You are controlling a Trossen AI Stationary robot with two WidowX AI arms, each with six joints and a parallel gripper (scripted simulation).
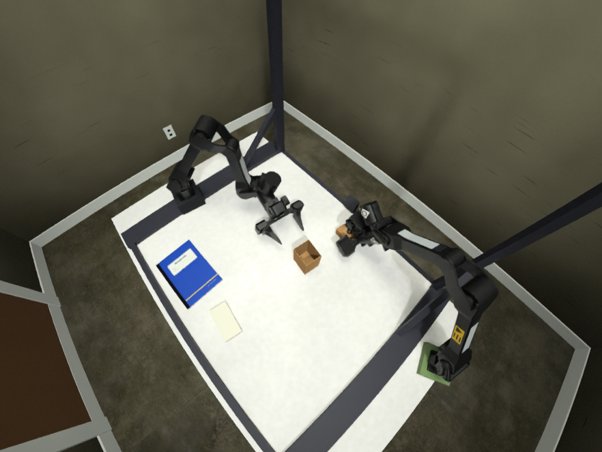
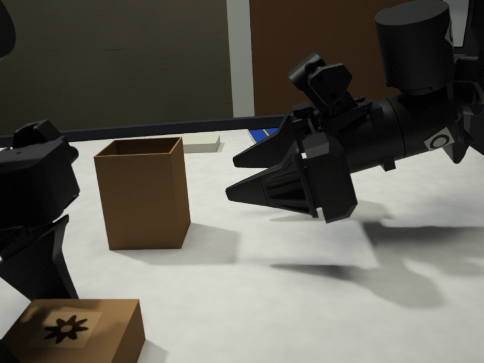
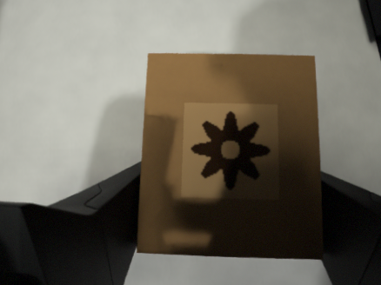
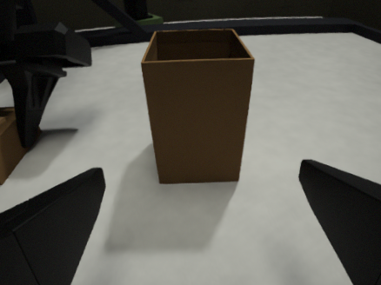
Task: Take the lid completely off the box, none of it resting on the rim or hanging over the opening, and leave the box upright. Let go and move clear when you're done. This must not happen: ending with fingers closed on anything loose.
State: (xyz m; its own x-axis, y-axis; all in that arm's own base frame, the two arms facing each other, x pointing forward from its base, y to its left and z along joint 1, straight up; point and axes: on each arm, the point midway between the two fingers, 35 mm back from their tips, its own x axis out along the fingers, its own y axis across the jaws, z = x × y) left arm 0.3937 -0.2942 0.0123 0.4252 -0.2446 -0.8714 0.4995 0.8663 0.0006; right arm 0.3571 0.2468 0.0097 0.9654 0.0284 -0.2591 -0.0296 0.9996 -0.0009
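The open brown box (image 1: 300, 261) (image 2: 140, 203) (image 4: 197, 120) stands upright, its opening uncovered. The brown lid (image 1: 342, 231) (image 2: 121, 312) (image 3: 163, 85) (image 4: 8, 148), with a dark flower mark on top, is well off to the side of the box. My left gripper (image 3: 223, 169) is shut on the lid, one finger at each side, low at the table; I cannot tell whether the lid touches the surface. My right gripper (image 1: 291, 236) (image 2: 230, 176) (image 4: 202, 173) is open and empty, facing the box with a gap between.
A blue notebook (image 1: 194, 279) and a pale yellow pad (image 1: 225, 321) (image 2: 201, 145) lie on the white table (image 1: 301, 350), away from both grippers. A dark frame edge (image 1: 321, 181) runs along the table just beyond the lid.
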